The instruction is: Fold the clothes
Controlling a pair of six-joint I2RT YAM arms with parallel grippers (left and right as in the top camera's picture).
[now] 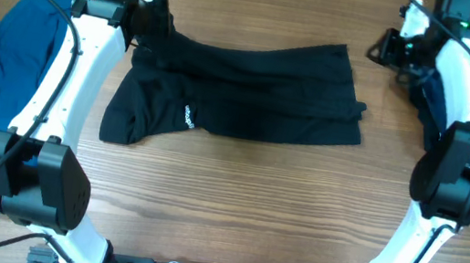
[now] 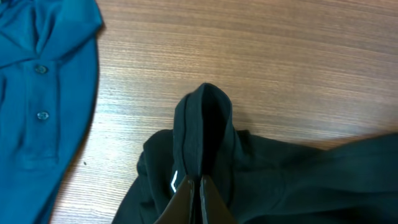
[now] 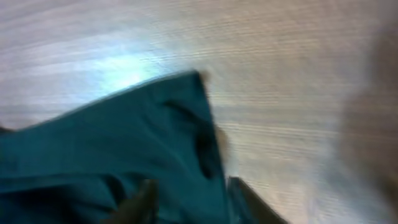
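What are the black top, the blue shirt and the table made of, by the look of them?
The black top: soft matte knit, probably sports synthetic; it bunches in limp folds. The blue shirt: thin woven or fine-knit cloth, buttoned placket, slight sheen. The table: wood-grain surface, smooth, perhaps laminate rather than solid wood.

A black top [image 1: 249, 97] with a white logo [image 1: 189, 118] is laid loosely folded on the desk [image 1: 252, 208], a bunched edge pinched in the left tool [image 2: 199, 186]; a bright blue buttoned shirt [image 2: 37, 93] is spread just beside that tool; dark blue cloth [image 3: 124, 143] is seen, blurred, between the parted fingers of the right tool [image 3: 196, 199]
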